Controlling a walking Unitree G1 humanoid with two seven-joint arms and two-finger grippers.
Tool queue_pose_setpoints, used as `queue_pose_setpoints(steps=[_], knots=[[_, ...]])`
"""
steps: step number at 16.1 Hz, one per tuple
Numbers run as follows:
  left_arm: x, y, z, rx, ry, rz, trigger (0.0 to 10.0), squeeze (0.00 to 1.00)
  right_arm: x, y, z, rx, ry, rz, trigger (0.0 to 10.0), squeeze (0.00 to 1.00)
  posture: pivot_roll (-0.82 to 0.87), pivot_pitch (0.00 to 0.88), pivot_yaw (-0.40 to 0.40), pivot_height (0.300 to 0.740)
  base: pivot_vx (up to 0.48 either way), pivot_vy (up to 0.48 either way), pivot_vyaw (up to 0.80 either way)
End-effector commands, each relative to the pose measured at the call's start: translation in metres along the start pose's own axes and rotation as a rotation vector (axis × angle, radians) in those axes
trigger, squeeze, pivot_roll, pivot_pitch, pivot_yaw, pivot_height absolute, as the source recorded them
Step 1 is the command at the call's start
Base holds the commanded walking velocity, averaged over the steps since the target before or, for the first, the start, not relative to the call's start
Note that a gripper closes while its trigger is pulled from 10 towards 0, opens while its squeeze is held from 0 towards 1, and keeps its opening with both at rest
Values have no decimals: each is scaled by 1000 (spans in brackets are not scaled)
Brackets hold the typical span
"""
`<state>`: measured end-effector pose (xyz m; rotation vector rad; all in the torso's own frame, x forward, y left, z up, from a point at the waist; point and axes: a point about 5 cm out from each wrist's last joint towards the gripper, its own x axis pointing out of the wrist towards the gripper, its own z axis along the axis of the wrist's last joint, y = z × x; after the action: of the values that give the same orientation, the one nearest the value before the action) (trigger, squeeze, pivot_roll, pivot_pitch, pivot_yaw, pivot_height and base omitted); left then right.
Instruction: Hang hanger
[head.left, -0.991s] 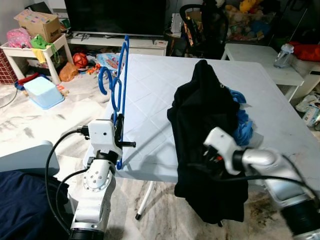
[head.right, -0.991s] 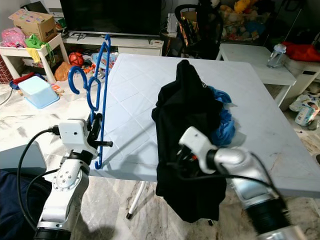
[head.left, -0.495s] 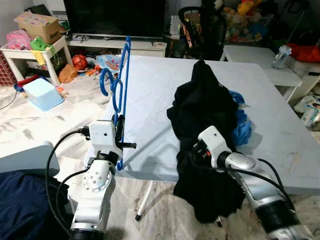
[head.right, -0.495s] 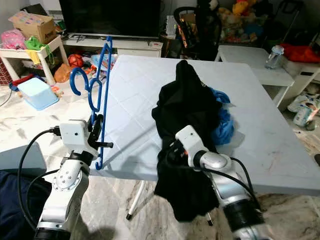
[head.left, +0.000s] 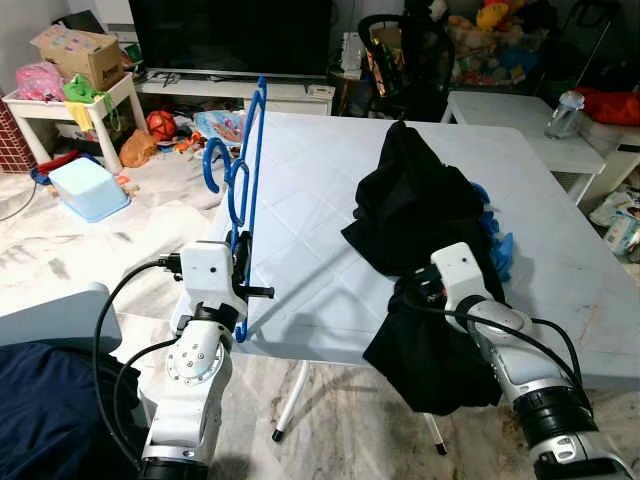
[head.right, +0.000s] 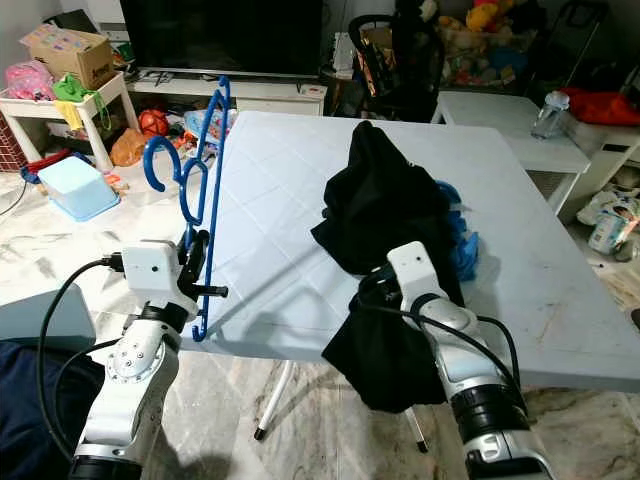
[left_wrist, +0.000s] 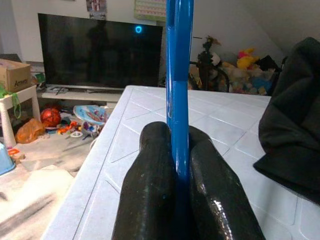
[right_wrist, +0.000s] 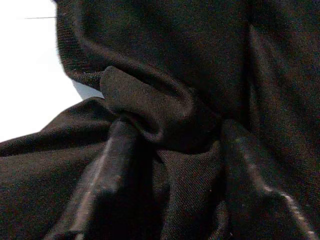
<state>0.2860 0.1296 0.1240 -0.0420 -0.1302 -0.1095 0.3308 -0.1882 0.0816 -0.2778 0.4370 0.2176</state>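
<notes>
A blue plastic hanger (head.left: 243, 190) stands upright beside the left front corner of the white table (head.left: 300, 200). My left gripper (head.left: 238, 262) is shut on its lower bar; in the left wrist view the blue bar (left_wrist: 178, 75) runs between the two black fingers (left_wrist: 150, 185). A black garment (head.left: 415, 210) is heaped on the table and hangs over the front edge. My right gripper (head.left: 415, 295) is at that edge, its fingers apart with black fabric (right_wrist: 150, 115) between them. A blue cloth (head.left: 497, 250) peeks out behind the garment.
A light blue bin (head.left: 88, 186) and toys lie on the floor at the left. Behind the table are a TV (head.left: 235, 35) and a black chair (head.left: 405, 60). A low white table (head.left: 520, 115) is at the back right. A dark blue cloth (head.left: 50, 410) fills the lower left.
My right gripper has moved right along the table's front edge, pulling the hanging part of the black garment with it. The left arm and hanger have not moved.
</notes>
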Motion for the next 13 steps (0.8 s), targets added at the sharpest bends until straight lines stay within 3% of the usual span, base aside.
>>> queue_pose_setpoints(steps=[1, 6, 8, 10, 12, 13], knots=[[-8, 3, -23, 3, 122, 6, 10000, 0, 1, -8, -8, 54, 42, -55, 0, 0, -76, 0, -54, 740, 0, 0, 0], [-5, 3, -22, 6, 117, 11, 10000, 0, 9, -16, 3, 209, 2, -136, 0, 0, -72, 0, -57, 740, 0, 0, 0], [-4, 3, -22, 3, 118, 9, 10000, 0, 16, -20, 16, 323, -26, -182, 0, 0, -78, 0, -55, 740, 0, 0, 0], [-3, 2, -22, 2, 117, 8, 10000, 0, 21, -20, 28, 354, -45, -193, 0, 0, -79, 0, -54, 740, 0, 0, 0], [-2, -1, -22, 0, 113, 4, 10000, 0, 28, -18, 55, 432, -102, -204, 0, 0, -75, 0, -56, 740, 0, 0, 0], [-2, -1, -21, 0, 109, 5, 10000, 0, 31, -18, 82, 489, -165, -206, 0, 0, -69, 0, -59, 740, 0, 0, 0]])
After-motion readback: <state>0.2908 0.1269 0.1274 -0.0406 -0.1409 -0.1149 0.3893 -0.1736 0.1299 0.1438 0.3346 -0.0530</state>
